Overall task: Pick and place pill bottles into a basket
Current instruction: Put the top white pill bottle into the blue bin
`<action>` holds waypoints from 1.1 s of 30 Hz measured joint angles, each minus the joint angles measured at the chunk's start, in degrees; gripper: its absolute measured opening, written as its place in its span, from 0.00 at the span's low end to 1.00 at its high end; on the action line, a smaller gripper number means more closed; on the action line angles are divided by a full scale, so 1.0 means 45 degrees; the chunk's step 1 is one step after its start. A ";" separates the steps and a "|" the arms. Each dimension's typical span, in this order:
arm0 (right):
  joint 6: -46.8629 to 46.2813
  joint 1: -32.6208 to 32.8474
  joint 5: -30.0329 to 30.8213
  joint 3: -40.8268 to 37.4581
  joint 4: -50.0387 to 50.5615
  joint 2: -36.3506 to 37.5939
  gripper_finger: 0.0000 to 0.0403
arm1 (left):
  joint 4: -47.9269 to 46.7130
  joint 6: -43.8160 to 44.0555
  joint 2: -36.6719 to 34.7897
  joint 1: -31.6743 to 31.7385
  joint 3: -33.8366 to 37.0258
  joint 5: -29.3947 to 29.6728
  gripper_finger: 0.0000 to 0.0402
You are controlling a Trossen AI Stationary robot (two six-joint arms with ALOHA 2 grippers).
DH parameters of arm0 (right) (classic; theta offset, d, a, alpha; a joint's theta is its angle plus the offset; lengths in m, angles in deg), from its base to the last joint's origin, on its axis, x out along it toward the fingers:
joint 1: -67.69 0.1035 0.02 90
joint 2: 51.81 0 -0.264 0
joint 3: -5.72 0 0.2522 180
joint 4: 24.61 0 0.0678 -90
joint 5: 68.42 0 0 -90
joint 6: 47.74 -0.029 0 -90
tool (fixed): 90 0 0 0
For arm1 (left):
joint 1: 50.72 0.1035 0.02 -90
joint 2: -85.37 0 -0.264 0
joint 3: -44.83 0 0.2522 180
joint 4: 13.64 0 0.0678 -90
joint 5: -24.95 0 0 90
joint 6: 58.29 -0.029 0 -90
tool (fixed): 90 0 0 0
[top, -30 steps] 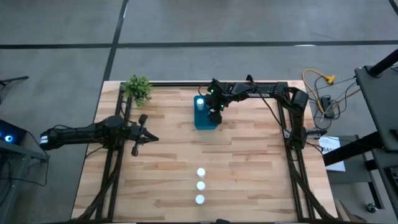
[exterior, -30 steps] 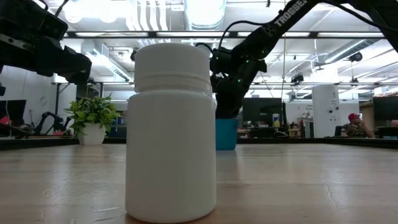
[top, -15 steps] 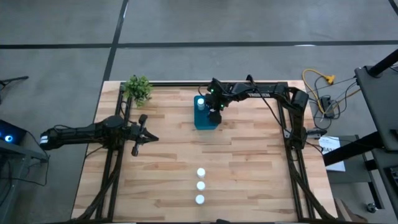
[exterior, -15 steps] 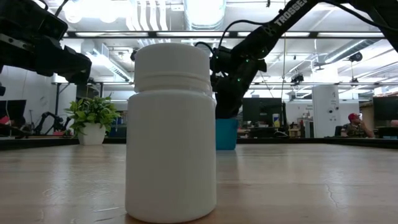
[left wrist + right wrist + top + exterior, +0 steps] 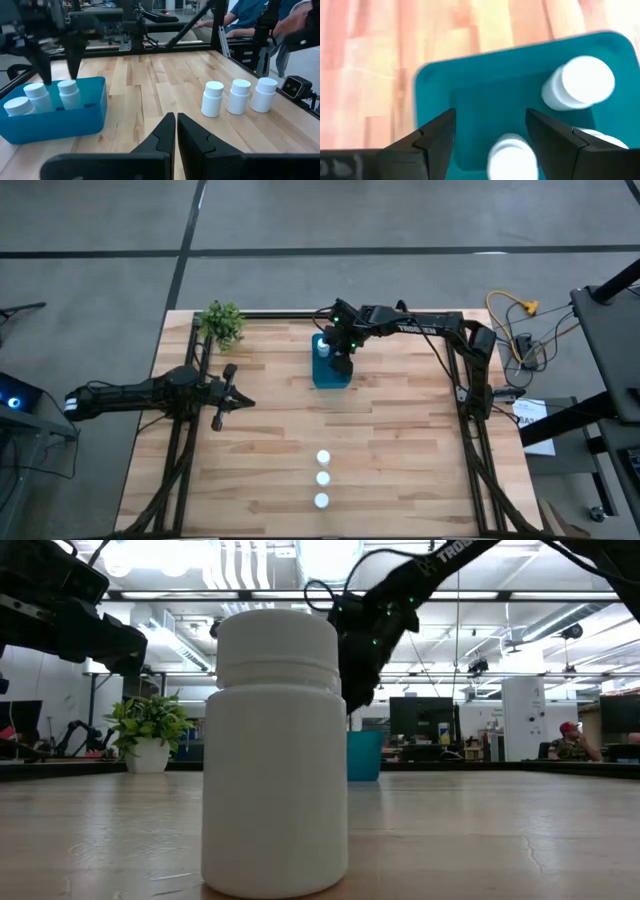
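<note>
The teal-blue basket stands on the table at the far middle and holds three white pill bottles, upright on its floor. Three more white pill bottles stand in a row on the wood near the front edge; the nearest fills the low view. My right gripper is open and empty, pointing down just above the basket; its fingers stand over the bottles and clear of them. My left gripper is shut and empty at the table's left.
A small green plant in a white pot stands at the far left corner. Bare wood lies between the basket and the three front bottles. People sit in the room beyond the table.
My right gripper has risen straight up from the basket's top and now hangs clear above it, shifted a little toward the table's left. The bottles and the basket have stayed in place.
</note>
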 joint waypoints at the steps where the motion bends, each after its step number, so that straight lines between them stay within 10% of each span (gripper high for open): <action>1: 0.0025 0.0098 -0.0023 0.0180 0.0259 0.0036 0.56 | 0.0000 0.0000 0.0000 0.0000 0.0000 0.0000 0.00; 14: 0.0623 0.1761 0.0051 0.0444 0.1377 0.2549 0.42 | -0.0005 0.0000 0.0000 0.0010 0.0000 0.0005 0.00; 33: -0.1684 0.4447 0.0555 -0.3963 -0.2389 0.4781 0.28 | 0.0005 0.0000 0.0000 -0.0005 0.0000 0.0000 0.00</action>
